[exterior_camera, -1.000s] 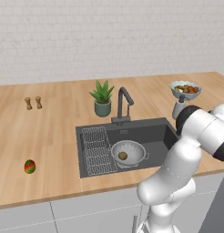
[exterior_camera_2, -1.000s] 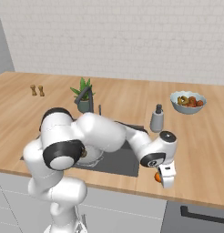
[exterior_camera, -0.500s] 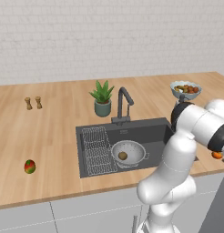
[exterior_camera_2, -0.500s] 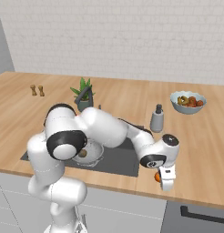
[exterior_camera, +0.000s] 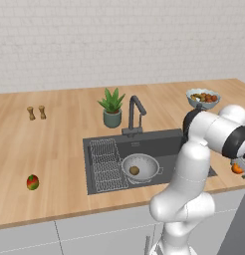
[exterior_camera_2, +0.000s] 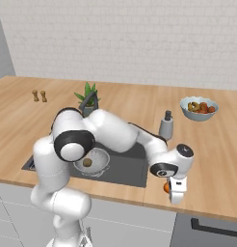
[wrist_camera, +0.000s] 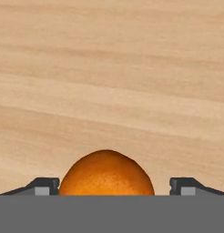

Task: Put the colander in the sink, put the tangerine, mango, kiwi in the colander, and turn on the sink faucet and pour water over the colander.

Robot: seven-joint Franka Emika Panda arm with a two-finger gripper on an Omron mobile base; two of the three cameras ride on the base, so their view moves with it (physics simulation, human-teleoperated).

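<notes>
Tangerine (wrist_camera: 106, 173): on the bench right of the sink (exterior_camera: 159, 144), between the wide-open gripper (wrist_camera: 114, 185) fingers, not yet gripped. Gripper is best centred, lowered fully, then closed gently to prevent rolling.

A rendered home kitchen: a long wooden counter (exterior_camera: 60, 144) runs beneath a white brick wall (exterior_camera: 119, 40), with pale grey cabinet fronts (exterior_camera: 69, 234) below. A dark grey sink (exterior_camera: 154, 142) is set into the counter, fitted with a wire rack (exterior_camera: 107, 164) and a tall angular faucet (exterior_camera: 134, 114). A potted plant (exterior_camera: 112, 107), salt and pepper shakers (exterior_camera: 36, 112), a soap-pump bottle (exterior_camera_2: 165, 126) and a fruit bowl (exterior_camera_2: 199, 108) stand around it.
</notes>
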